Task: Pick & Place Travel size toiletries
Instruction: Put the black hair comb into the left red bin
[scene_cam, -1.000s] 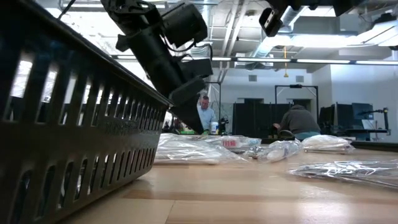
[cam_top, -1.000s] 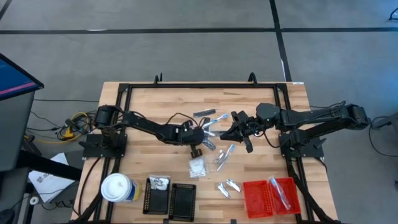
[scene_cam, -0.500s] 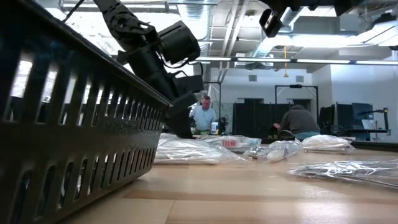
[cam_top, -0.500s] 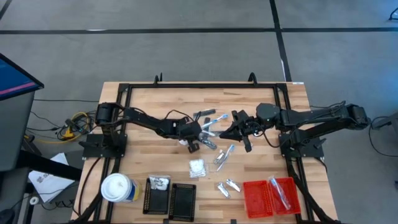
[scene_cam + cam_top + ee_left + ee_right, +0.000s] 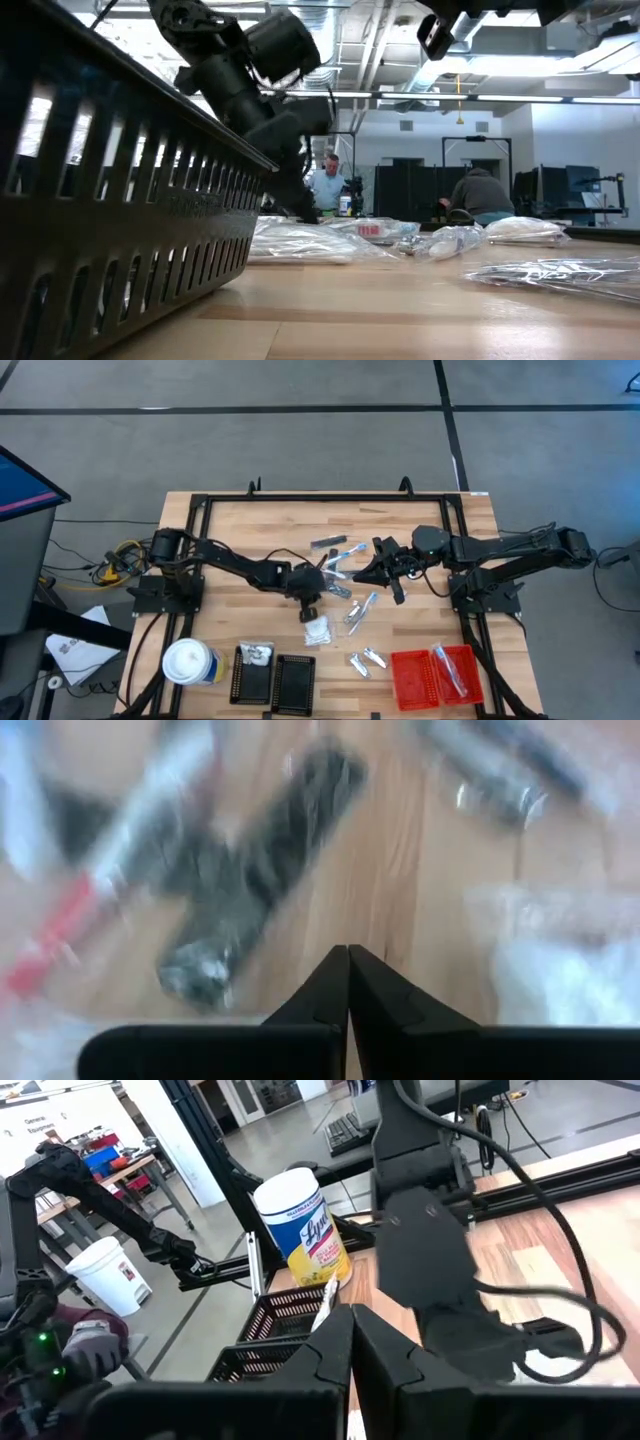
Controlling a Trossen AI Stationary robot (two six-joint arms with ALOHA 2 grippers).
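The travel size toiletries lie loose around the table's middle: a dark bar (image 5: 327,543), thin sticks (image 5: 346,550), a silvery sachet (image 5: 336,590), a white puffy packet (image 5: 316,628), more sachets (image 5: 366,659). My left gripper (image 5: 309,608) is shut and points down just beyond the white packet's far side. Its wrist view shows the tips (image 5: 348,952) over bare wood, between a blurred dark grey bar (image 5: 270,860) and the white packet (image 5: 570,970). My right gripper (image 5: 362,577) hangs shut above the table, right of the pile.
Two black ribbed trays (image 5: 274,680) stand at the near edge, one with a white packet in it. Two red trays (image 5: 415,678) stand at the near right. A white-topped canister (image 5: 190,663) stands at the near left. People stand in the room beyond the table (image 5: 480,195).
My left gripper, shut throughout, first drew back a little toward the table's far edge, then came back toward the near edge and down, turning at the wrist. It now stands close to the white packet. The toiletries have not moved.
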